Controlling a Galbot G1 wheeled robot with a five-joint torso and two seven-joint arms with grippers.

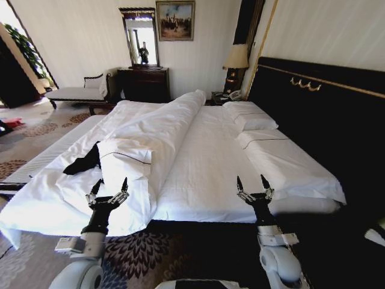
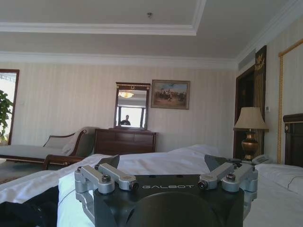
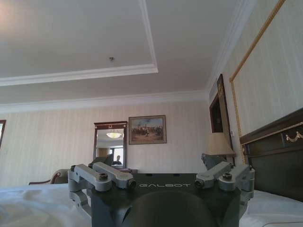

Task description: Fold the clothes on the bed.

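Observation:
A black piece of the clothes pokes out from under a white pillow on the folded-back duvet on the left side of the bed; most of it is hidden. In the left wrist view the black cloth lies low beside the gripper body. My left gripper stands open, fingers up, at the bed's near edge, just short of the black cloth. On the near right, my right gripper also stands open above the bare sheet, holding nothing.
White pillows lie by the dark headboard on the right. A dark dresser with a mirror, a chaise and a bedside lamp stand beyond the bed. Patterned carpet spreads to the left.

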